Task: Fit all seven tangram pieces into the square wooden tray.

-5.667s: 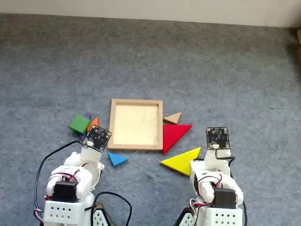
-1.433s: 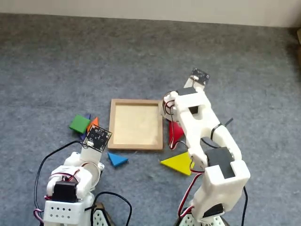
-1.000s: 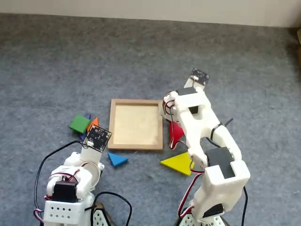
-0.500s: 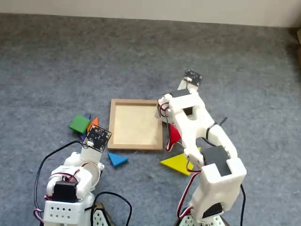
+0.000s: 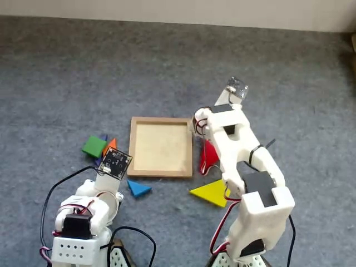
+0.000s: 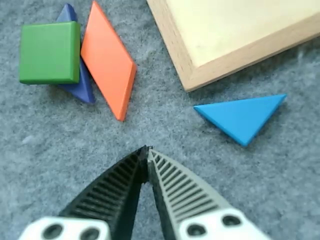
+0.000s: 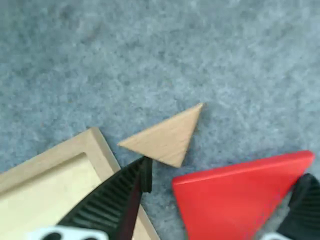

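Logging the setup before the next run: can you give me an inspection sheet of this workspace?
Surface: grey carpet.
Job's things: wooden tray empty; green square, orange parallelogram, dark blue piece, blue triangle, yellow triangle, red triangle, wooden triangle all outside it.
Clutter: nothing seen.
Grippers: left claw shut, above carpet; right claw open, over the red triangle.
Cables: black cable loops by the left arm.
Surroundings: pale strip beyond the carpet.
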Robot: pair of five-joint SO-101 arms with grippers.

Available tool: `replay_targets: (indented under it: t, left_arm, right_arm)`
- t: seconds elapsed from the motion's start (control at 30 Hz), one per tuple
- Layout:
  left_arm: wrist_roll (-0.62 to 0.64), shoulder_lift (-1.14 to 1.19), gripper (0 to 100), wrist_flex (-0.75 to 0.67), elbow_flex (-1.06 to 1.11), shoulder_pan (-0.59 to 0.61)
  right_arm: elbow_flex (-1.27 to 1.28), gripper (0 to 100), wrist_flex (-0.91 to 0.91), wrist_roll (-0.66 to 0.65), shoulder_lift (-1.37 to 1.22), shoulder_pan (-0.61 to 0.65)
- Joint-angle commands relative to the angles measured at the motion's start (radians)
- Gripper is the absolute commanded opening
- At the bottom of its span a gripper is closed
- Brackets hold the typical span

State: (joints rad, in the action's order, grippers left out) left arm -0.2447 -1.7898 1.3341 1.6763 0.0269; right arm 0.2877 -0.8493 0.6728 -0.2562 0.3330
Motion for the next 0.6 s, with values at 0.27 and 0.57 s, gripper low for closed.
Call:
replay_targets:
  t: [0.27, 0.57]
  left_arm:
    - [0.005, -0.031, 1, 0.005, 0.019, 0.005]
    - [0.005, -0.031, 1, 0.005, 0.019, 0.005]
  right_arm:
    - [-0.027, 41.0, -0.102, 0.086, 0.018, -0.010]
    - [0.005, 40.9, -0.117, 0.087, -0.054, -0.012]
